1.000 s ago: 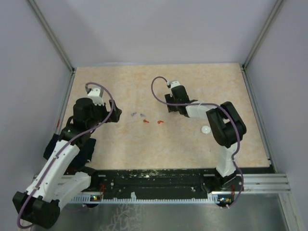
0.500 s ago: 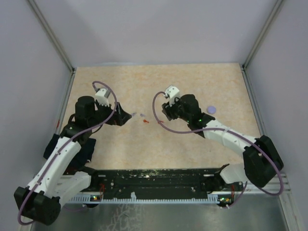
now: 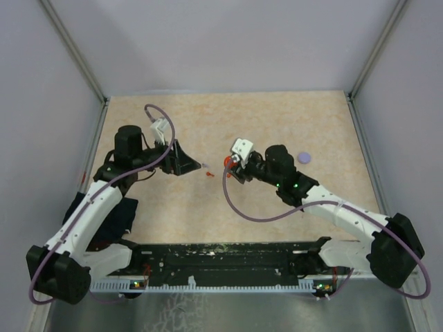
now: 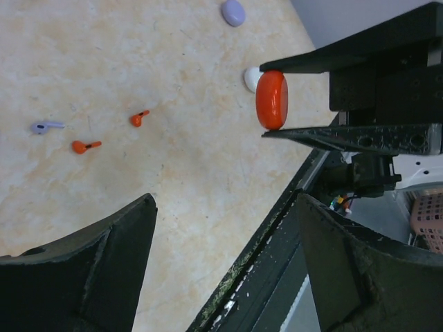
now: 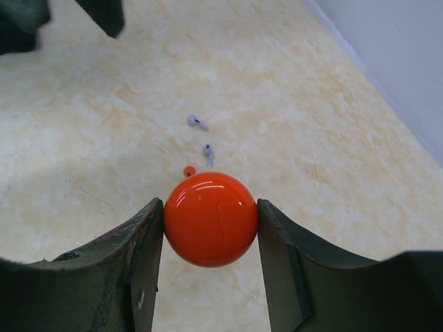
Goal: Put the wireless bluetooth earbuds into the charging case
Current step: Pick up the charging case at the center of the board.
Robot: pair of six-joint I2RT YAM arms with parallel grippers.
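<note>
While right hand (image 3: 230,164) clamps red case (image 5: 210,220) | purple earbuds (image 5: 197,122) beyond | purple disc (image 3: 303,158) apart

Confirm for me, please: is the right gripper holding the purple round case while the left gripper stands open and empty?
Not quite: the right gripper holds the red round case, as the right wrist view shows; the purple case lies on the table. The left gripper is indeed open and empty.

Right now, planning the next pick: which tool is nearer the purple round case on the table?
Right. The right tool, shut on the red case, sits left of the purple case in the top view; the left tool is farther left again.
</note>
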